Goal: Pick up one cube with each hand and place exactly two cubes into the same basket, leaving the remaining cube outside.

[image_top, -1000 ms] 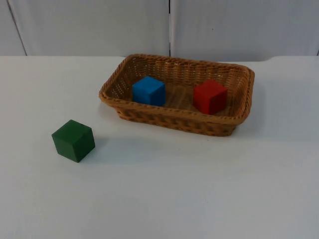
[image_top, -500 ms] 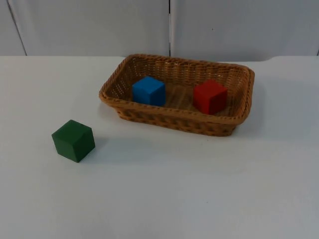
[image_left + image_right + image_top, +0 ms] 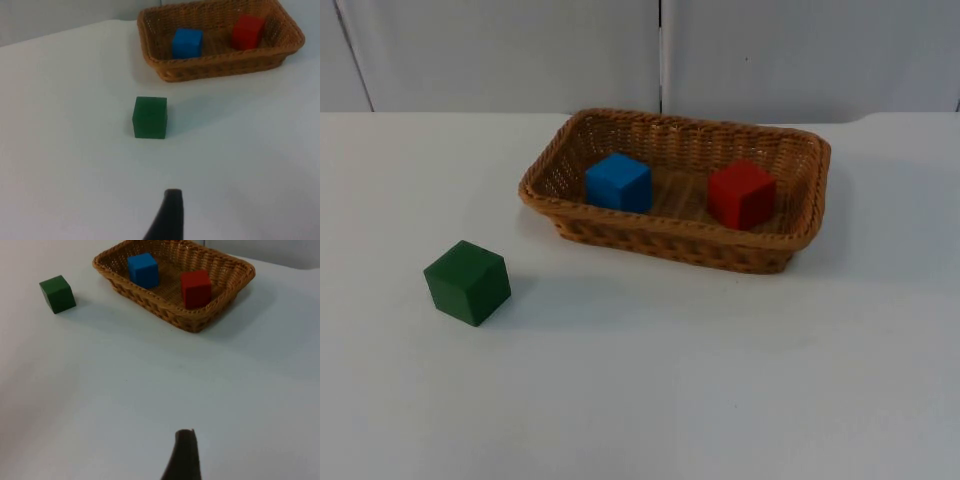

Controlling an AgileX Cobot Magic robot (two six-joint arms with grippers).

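Note:
A woven brown basket [image 3: 672, 244] stands at the back middle of the table. Inside it sit a blue cube [image 3: 618, 182] on its left and a red cube [image 3: 741, 193] on its right. A green cube [image 3: 468, 282] rests on the table outside, to the front left of the basket. My left gripper [image 3: 169, 220] hangs well back from the green cube [image 3: 149, 117], with the basket [image 3: 220, 70] beyond it. Far from the basket [image 3: 165, 307], my right gripper [image 3: 184, 457] is held over bare table with nothing in it. Both arms wait away from the objects.
The white table top [image 3: 720, 380] runs back to a grey partition wall [image 3: 520, 50]. Open table lies in front of the basket and to its right.

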